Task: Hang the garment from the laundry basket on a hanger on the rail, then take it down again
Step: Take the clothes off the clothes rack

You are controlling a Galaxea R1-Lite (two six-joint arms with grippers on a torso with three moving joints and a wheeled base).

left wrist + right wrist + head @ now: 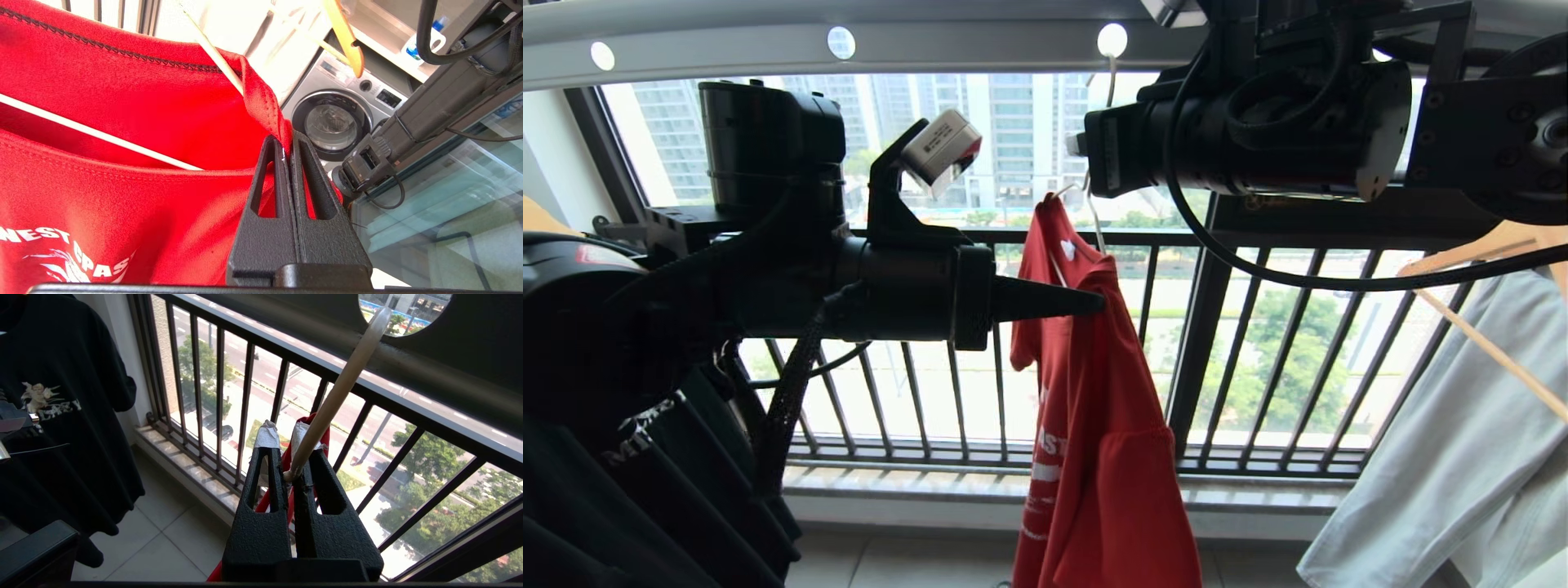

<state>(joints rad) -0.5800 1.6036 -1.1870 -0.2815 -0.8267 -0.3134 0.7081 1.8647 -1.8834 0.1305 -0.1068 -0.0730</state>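
Note:
The red garment (1103, 425) hangs from the thin cream hanger (1097, 224), whose hook reaches up into a round hole of the grey rail (972, 41). My left gripper (1098, 302) reaches in level from the left and is shut on the collar edge of the garment (122, 102). In the left wrist view the left gripper (286, 149) pinches that red edge, and the hanger (94, 134) wire runs inside the shirt. My right gripper (284, 430) is shut on the hanger (339, 388) neck just below the rail (449, 355). The laundry basket is out of view.
A black T-shirt (645, 490) hangs at the left, close under my left arm. A pale grey-blue piece of clothing on a wooden hanger (1486, 343) hangs at the right. The black balcony railing (1217, 327) stands behind the garment. A washing machine (335, 118) shows in the left wrist view.

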